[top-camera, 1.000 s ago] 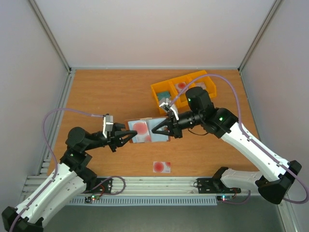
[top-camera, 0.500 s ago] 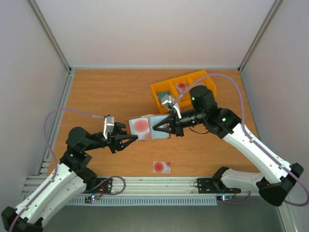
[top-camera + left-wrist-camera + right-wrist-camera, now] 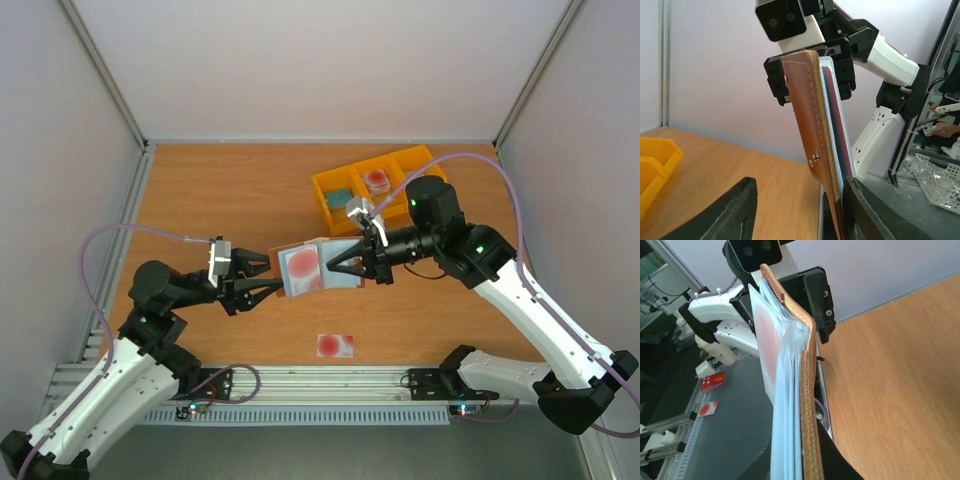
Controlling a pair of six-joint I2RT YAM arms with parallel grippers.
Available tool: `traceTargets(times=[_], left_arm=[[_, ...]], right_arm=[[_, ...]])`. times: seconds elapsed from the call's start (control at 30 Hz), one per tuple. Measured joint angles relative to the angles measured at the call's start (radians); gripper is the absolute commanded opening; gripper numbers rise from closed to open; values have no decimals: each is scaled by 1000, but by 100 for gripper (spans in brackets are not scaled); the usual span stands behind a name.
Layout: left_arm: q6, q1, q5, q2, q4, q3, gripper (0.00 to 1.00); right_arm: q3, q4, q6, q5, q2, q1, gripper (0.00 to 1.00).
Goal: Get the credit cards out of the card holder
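Hanging in the air above the middle of the counter (image 3: 220,190), the card holder (image 3: 807,115) is being pinched at its three o'clock side by your right hand (image 3: 345,268), which is clamping shut on the leather and lining. At the holder's nine o'clock edge your left hand (image 3: 272,287) is waiting with its fingers apart. The brown cover and a pale credit card with a red spot (image 3: 302,265) are sitting between those fingers, and nothing is being gripped.

One loose card (image 3: 334,345) is lying on the counter at six o'clock from the holder. The yellow bin (image 3: 330,190) is sitting at one o'clock, well apart.

You are probably heading into the risky part. If the left hand is closing where it stands, it is likely catching leather and card together, so a pull would be dragging the whole holder instead of sliding the card free.

The right hand is reaching almost to the fold, but a hard tug could still be tearing the holder loose and dropping it. A shallow bite on the card alone could be letting it slip and fall. With both hands working this close, a small misjudged reach is risking finger-to-finger contact.
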Motion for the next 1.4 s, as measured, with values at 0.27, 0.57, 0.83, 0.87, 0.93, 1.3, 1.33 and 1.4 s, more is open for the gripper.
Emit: traceTargets(times=[0.27,0.57,0.83,0.87,0.93,1.3,1.33,1.4], left_arm=[[5,-14,-30,15,-3,2,57],[-10,-25,-53,29,-11,2,68],[-10,-26,-64,15,-45,6,99],[-7,-26,-64,14,-49,8,99],[-8,-26,-63,11,-55,16,97],[-12,-26,-50,20,-53,32,52],[-14,-26,-55,24,-53,32,51],[-17,-26,-64,35,-53,32,51]], right_arm=[[8,-2,5,5,12,0,1],[14,1,10,18,40,0,1],[17,-14,12,87,40,0,1],[19,-16,12,98,40,0,1],[25,-22,12,116,41,0,1],[31,-35,17,146,41,0,1],[31,-35,20,146,41,0,1],[31,-35,26,146,41,0,1]])
